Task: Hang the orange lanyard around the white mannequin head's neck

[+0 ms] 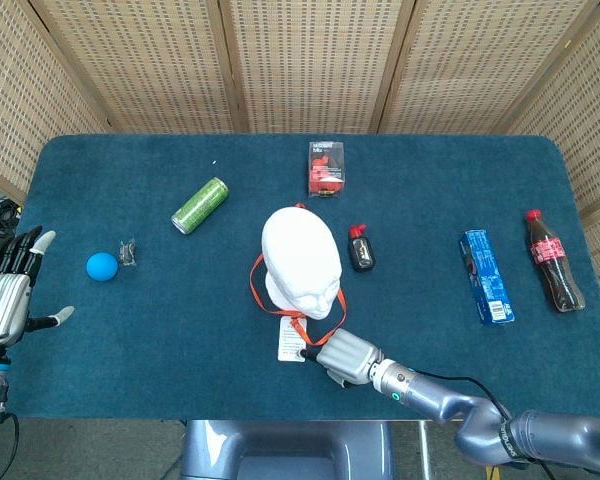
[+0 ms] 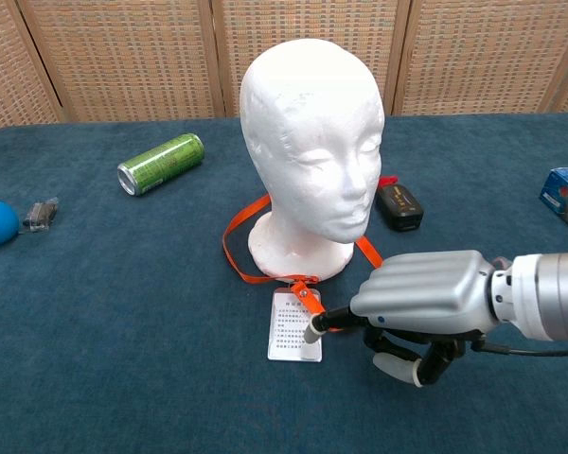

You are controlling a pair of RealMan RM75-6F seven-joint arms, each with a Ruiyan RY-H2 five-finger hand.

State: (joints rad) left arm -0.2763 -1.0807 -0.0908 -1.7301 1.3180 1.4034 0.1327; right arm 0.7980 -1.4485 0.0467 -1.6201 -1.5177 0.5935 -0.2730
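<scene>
Though the orange lanyard (image 2: 265,248) already circles the mannequin head (image 2: 312,142) mid-tabletop, it lies around the base — we judge raising it left, our right hand (image 2: 418,303) at the strap's front loop, grip unclear, left hand (image 1: 8,292) spread.

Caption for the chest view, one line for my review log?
Right hand reaches a fingertip to the orange lanyard lying on the table around the white mannequin head base, beside its card.

A green can (image 1: 200,205) lay on its side on the blue table (image 1: 130,320), with a blue ball (image 1: 102,266) and a small clip (image 1: 129,253) to its left. A red box (image 1: 325,168), black device (image 1: 360,249), blue packet (image 1: 485,276) and cola bottle (image 1: 552,260) lay further right.
</scene>
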